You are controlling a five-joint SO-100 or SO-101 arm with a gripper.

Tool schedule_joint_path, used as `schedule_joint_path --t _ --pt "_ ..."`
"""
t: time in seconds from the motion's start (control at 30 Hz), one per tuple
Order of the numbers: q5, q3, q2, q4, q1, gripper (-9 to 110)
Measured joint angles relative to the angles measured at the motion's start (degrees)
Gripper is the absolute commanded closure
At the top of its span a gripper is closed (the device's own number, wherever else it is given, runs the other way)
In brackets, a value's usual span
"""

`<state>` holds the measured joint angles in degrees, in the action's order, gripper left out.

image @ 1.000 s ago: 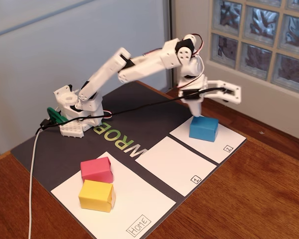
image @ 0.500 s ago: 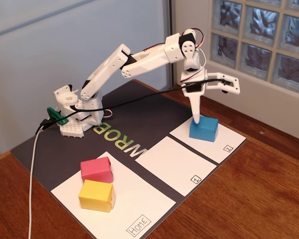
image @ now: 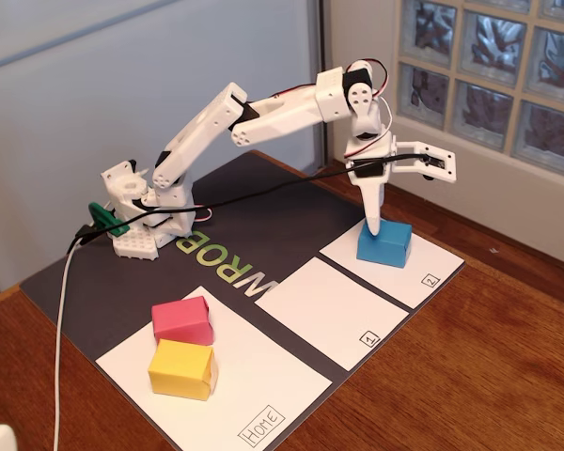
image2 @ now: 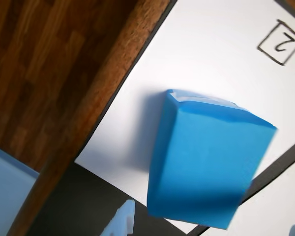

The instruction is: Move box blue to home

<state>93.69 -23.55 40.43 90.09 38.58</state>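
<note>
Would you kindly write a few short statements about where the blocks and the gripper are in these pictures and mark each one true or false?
1. The blue block sits on the white panel marked "2". True.
2. The pink block and the yellow block are on the panel marked "1". False: both are on the Home panel, and the panel marked "1" has no block on it.
3. The gripper is open, one finger down at the blue block and the other also pointing down. True.
4. The blue block has been lifted clear of the mat. False: in the fixed view it rests on its panel.
5. The pink block lies nearer the arm's base than the yellow block. True.
</note>
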Motion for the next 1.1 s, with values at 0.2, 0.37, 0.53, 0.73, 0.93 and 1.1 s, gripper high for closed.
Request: schedule_joint_path --t 0.2,0.37,0.53,0.73,0.93,1.1 --pt "1.4 -0.2 -5.2 -4.8 0.3 64" --pt "2.0 -0.2 -8.3 -7.0 0.1 65" --pt "2.4 -0.2 -10.2 -9.1 -0.5 66" --pt "3.1 -0.4 -12.0 -13.9 -1.8 81" --pt "3.1 -0.9 -12.0 -17.3 -2.9 94" --pt "3.1 -1.1 -12.0 -17.5 -3.3 99"
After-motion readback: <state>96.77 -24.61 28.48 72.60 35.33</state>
